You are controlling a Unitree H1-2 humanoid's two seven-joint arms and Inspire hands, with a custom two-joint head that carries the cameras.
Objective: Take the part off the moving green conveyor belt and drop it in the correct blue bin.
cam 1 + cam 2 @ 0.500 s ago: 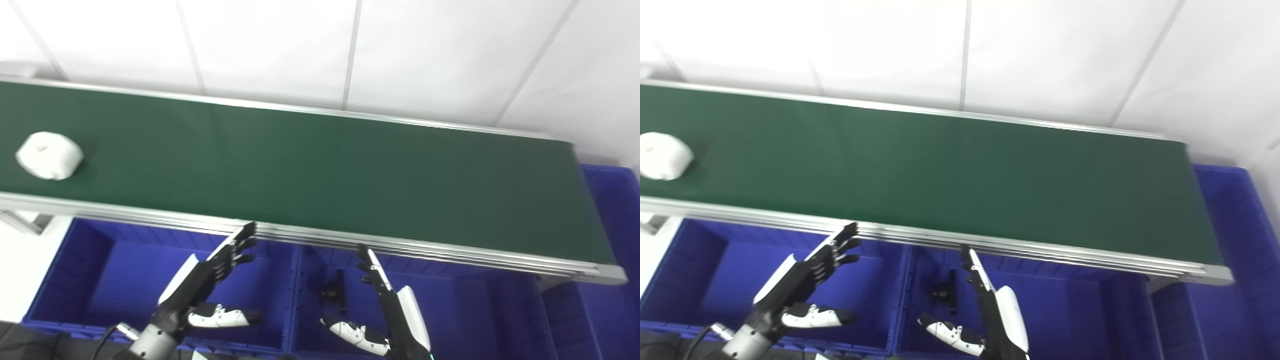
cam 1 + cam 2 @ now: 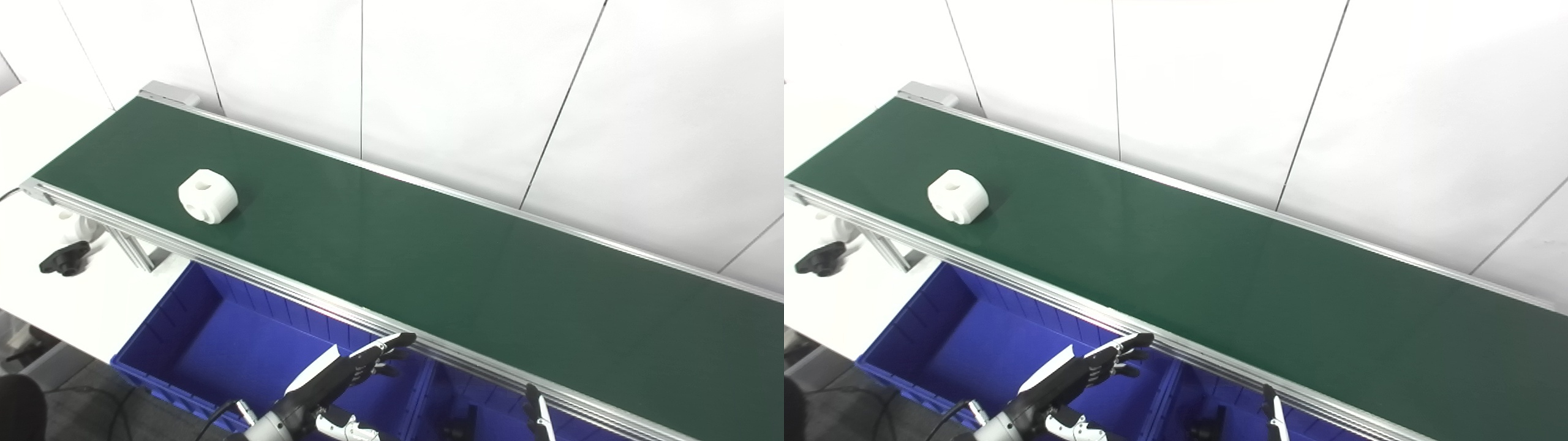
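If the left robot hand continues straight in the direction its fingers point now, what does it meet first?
Probably the conveyor's aluminium side rail, just ahead of the left robot hand; depth is unclear.

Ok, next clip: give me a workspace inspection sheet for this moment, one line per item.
Surface: green conveyor belt with metal side rails, running diagonally across the view.
Job's things: white part lies on the belt near its left end; blue bin sits below the belt's near rail, a second one beside it, its contents unclear.
Clutter: black knob on the white table at left.
Hands: left hand open over the bin, holding nothing; right hand only partly in view at the bottom edge.
Cables: one at the left wrist.
Surroundings: white panelled wall behind.
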